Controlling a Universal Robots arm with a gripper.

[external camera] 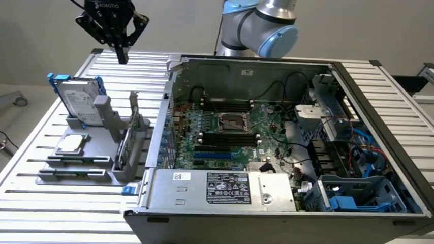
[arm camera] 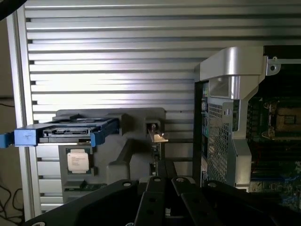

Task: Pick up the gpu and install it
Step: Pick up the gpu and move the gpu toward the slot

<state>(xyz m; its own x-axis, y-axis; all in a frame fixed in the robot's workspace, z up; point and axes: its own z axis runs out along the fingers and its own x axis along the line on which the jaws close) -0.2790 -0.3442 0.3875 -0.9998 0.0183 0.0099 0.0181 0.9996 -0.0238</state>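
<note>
Closest to the camera in the exterior view stands the open computer case (external camera: 285, 203), with its silver power supply (external camera: 227, 188) along the front edge and a blue plastic cage (external camera: 352, 195) in the corner at the exterior view's right. Behind the power supply lies the motherboard (external camera: 224, 137), with the empty processor socket (external camera: 230, 121) in its middle.

At the exterior view's left of the case, a grey holder (external camera: 74, 170) sits on the slatted metal worktop (external camera: 40, 208). On this holder a small square processor chip (external camera: 71, 144) lies flat. The gpu (external camera: 130, 140) stands on its edge in a slot of the holder, on the side just beside the case wall, with its silver bracket end pointing up. Further back in the same holder, a hard drive (external camera: 78, 99) in a blue frame stands upright.

Above the far part of the worktop hangs the tool (external camera: 123, 57), well apart from the gpu. Its two fingers are pressed together at the tips and nothing is between them. In the wrist view the tool (arm camera: 164, 172) looks down on the holder, and the gpu (arm camera: 156, 135) shows edge-on with its bracket, between the hard drive (arm camera: 70, 132) and the case (arm camera: 225, 117).

At the back, behind the case, rises the blue and grey arm (external camera: 261, 28).
</note>
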